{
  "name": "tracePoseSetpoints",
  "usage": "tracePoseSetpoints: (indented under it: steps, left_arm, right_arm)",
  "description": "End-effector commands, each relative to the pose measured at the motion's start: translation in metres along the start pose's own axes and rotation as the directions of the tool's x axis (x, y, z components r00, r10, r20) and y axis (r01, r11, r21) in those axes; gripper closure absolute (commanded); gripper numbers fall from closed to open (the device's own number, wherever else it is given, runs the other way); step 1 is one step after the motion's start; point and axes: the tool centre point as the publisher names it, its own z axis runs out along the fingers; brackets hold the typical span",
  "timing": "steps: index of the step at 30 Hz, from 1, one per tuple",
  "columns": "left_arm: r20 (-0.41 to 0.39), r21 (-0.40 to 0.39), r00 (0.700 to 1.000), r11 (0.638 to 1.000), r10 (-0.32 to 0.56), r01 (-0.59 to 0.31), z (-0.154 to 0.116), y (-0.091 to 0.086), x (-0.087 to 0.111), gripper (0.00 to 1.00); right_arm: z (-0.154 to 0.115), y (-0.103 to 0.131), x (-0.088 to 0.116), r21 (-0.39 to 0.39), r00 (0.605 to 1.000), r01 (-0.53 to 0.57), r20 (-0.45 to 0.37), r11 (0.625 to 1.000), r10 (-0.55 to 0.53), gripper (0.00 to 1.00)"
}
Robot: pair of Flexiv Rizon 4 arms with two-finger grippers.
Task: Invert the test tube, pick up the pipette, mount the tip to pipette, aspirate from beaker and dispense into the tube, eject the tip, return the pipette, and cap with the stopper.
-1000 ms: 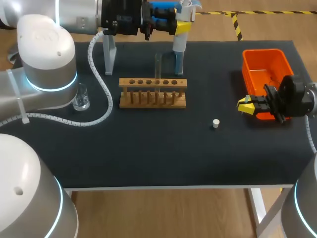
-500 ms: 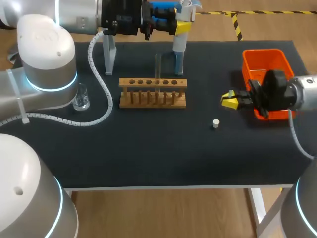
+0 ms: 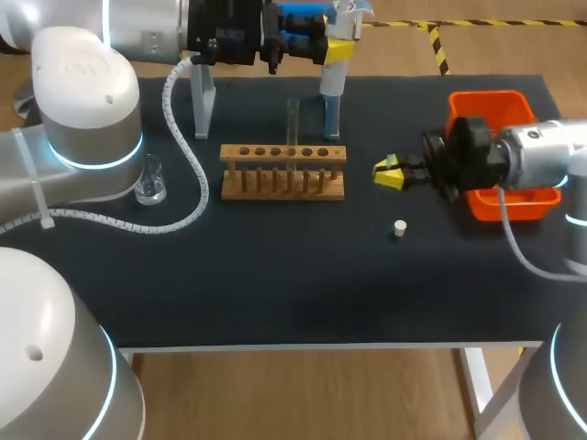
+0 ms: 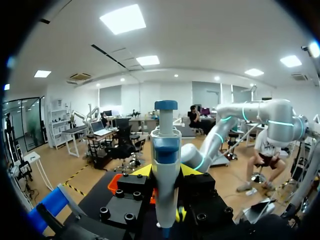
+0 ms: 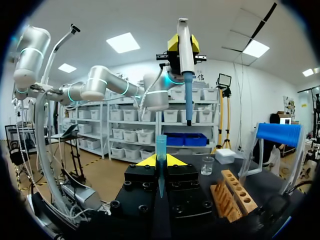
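Observation:
My left gripper (image 3: 337,44) hangs above the table's far edge, shut on the blue and white pipette (image 3: 332,87), which stands upright between its fingers (image 4: 164,165). From the right wrist view the pipette (image 5: 184,55) shows high ahead, its lower end bare. My right gripper (image 3: 389,173) is well above the table, right of the wooden rack (image 3: 282,171), and is shut on a blue pipette tip (image 5: 160,150) that points down. A clear test tube (image 3: 293,121) stands in the rack. The glass beaker (image 3: 149,181) is at the left. The white stopper (image 3: 400,227) lies in front of my right gripper.
An orange bin (image 3: 491,115) sits at the right, behind my right wrist. A grey-blue stand (image 3: 202,101) rises at the back left of the rack. My left arm's cable (image 3: 188,156) loops over the table between beaker and rack.
My right gripper has moved left from the orange bin toward the rack, carrying the tip. The left arm and pipette have not moved.

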Motion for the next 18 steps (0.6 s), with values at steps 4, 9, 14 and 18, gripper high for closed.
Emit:
tracePoseSetpoints:
  steps: [4, 9, 14, 18]
  left_arm:
    - [0.000, 0.001, 1.000, 1.000, 0.000, 0.000, 0.000, 0.000, 0.000, 1.00]
    - [0.000, 0.001, 1.000, 1.000, 0.000, 0.000, 0.000, 0.000, 0.000, 1.00]
    - [0.000, 0.001, 1.000, 1.000, 0.000, 0.000, 0.000, 0.000, 0.000, 1.00]
    - [0.000, 0.001, 1.000, 1.000, 0.000, 0.000, 0.000, 0.000, 0.000, 1.00]
  right_arm:
    - [0.025, 0.000, -0.011, -0.004, 1.000, 0.007, -0.013, 1.000, -0.007, 1.00]
    - [0.037, -0.003, -0.017, 0.005, 1.000, 0.011, -0.024, 1.000, -0.011, 1.00]
    - [0.045, -0.005, -0.023, 0.012, 1.000, 0.006, -0.024, 1.000, -0.005, 1.00]
    - [0.051, -0.007, -0.028, 0.016, 1.000, 0.000, -0.026, 1.000, 0.000, 1.00]
